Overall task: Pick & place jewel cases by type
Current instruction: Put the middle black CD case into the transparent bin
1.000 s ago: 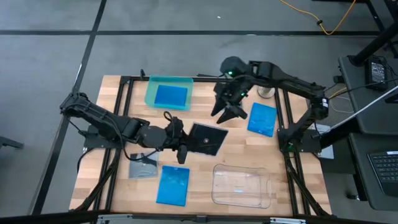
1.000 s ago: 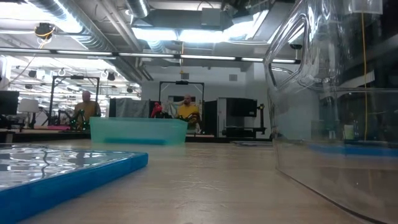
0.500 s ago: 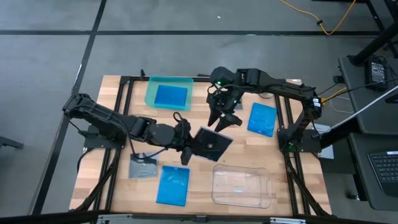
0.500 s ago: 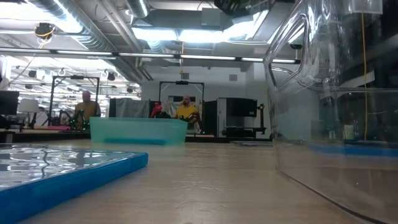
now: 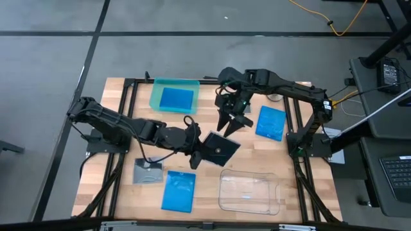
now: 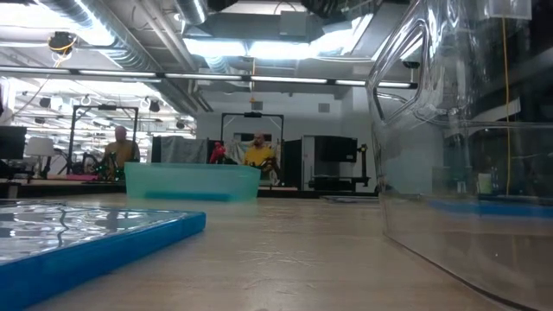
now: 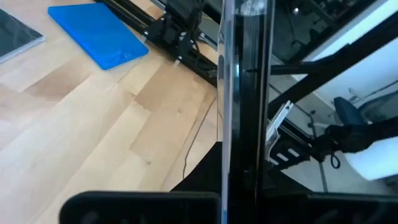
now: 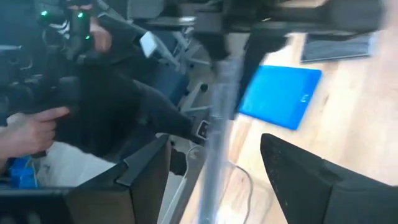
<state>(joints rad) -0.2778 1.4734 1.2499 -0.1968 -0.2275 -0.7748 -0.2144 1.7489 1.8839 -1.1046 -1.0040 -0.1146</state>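
Nearest the front edge of the table (image 5: pixel 205 170): a blue case (image 5: pixel 179 190) lying flat, with a large clear tray (image 5: pixel 250 191) beside it toward the right arm's side. Just behind the blue case, toward the left arm's side, a grey square case (image 5: pixel 148 172) flat on the wood.

At mid-table, the left gripper (image 5: pixel 198 151) clamped tight on the near-left edge of a dark square case (image 5: pixel 219 147), held lifted and tilted; seen edge-on in the left wrist view as a thin upright strip between the fingers. Just behind that case, the right gripper (image 5: pixel 232 120) hanging over its far edge with fingers spread wide and not yet closed on it; in the right wrist view, the case edge standing between the two dark fingers (image 8: pixel 305 180), whether touching cannot be told.

Farther toward the right arm's side, another blue case (image 5: pixel 270 122) flat on the table, near the black frame rail. At the far edge, a teal tray (image 5: pixel 174 96) with a third blue case (image 5: pixel 176 99) lying inside it.

From table height, the front blue case (image 6: pixel 95 242) and the clear tray wall (image 6: pixel 467 173) filling the foreground, the gripper fingers out of frame; teal tray (image 6: pixel 192 183) beyond, and people (image 6: pixel 259 154) far back in the room.
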